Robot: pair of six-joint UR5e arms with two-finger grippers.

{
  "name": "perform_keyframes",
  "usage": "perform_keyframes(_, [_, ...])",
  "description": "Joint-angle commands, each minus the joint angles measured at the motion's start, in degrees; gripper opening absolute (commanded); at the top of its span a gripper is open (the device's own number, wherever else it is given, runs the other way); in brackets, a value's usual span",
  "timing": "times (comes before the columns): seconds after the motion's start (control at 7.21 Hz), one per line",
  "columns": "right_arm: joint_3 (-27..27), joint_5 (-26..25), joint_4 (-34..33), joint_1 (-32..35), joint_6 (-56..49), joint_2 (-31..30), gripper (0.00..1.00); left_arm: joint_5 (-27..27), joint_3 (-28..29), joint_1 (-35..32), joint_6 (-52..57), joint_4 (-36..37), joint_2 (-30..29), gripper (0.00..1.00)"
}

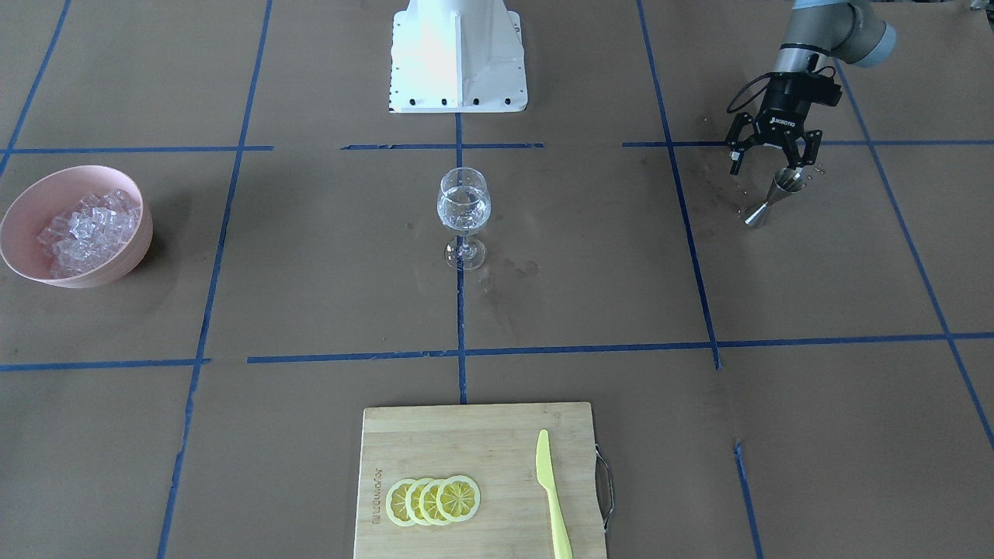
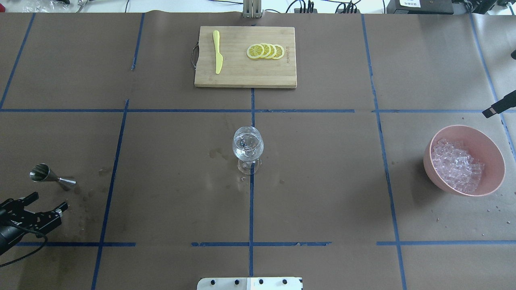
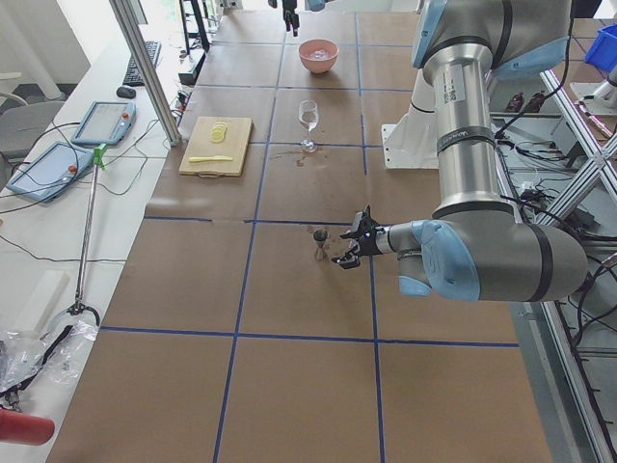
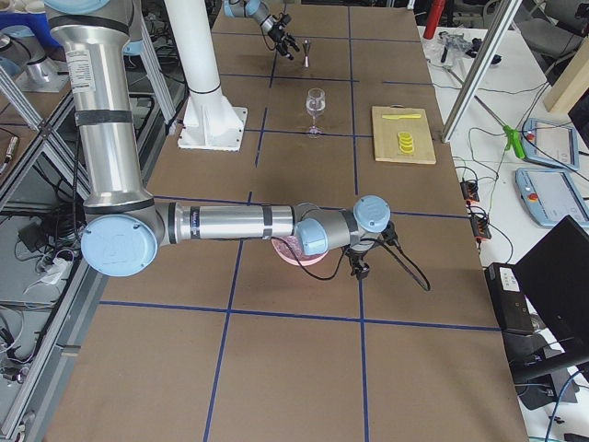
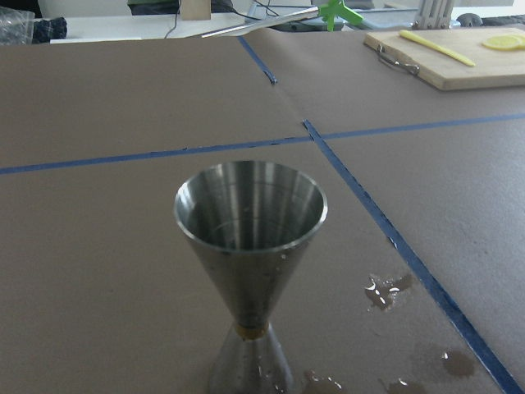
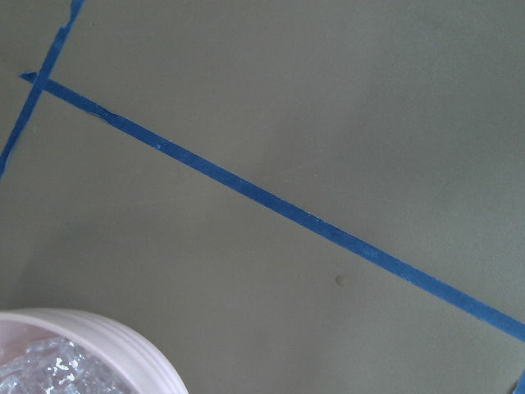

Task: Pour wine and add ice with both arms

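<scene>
Wine [image 1: 463,211] in one glass [image 1: 465,254], one bowl [image 1: 128,260] of ice [image 1: 89,229], four lemon slices [image 1: 433,501]

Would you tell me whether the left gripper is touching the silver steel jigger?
Apart. The overhead view shows a clear gap between the left gripper and the silver steel jigger, which stands alone in the wrist view.

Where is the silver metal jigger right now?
In the overhead view, the silver double-cone metal jigger stands upright at far left, just beyond the open left gripper, well left of the clear wine glass.
</scene>
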Motion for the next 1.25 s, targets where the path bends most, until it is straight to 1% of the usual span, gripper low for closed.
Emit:
perform_keyframes(0.0, [-0.1,0.0,0.0,0.0,0.0,0.0,1.00,-10.7,-2.5,-0.8,0.1,0.0,3.1,1.00])
perform_keyframes(0.14, [-0.1,0.0,0.0,0.0,0.0,0.1,1.00,-19.2,-3.1,-4.1,0.2,0.0,5.1,0.99])
perform_keyframes(0.28, [0.4,0.0,0.0,0.0,1.0,0.3,1.00,-26.8,-2.5,-8.1,3.0,0.3,5.5,0.99])
perform_keyframes(0.42, [1.7,0.0,0.0,-0.1,3.7,0.3,1.00,-27.9,-2.1,-12.0,12.1,0.3,6.1,0.99])
perform_keyframes(0.56, [3.3,0.0,0.1,-0.1,7.1,0.3,1.00,-31.6,-1.6,-15.4,16.4,0.3,6.1,0.99])
perform_keyframes(0.69, [4.6,0.0,0.2,-0.9,9.6,0.3,1.00,-40.7,-1.2,-18.7,17.1,0.3,6.3,0.99])
perform_keyframes(0.83, [6.4,-0.3,0.2,-3.0,13.8,0.3,1.00,-49.3,-1.0,-26.4,20.4,0.2,5.5,0.99])
perform_keyframes(0.97, [9.1,-0.5,0.3,-4.5,19.7,-0.2,1.00,-54.8,-0.8,-35.6,29.3,0.6,4.8,0.99])
perform_keyframes(1.11, [11.1,-1.8,0.3,-6.0,23.2,-0.7,1.00,-59.2,0.7,-42.0,32.3,1.6,2.5,0.99])
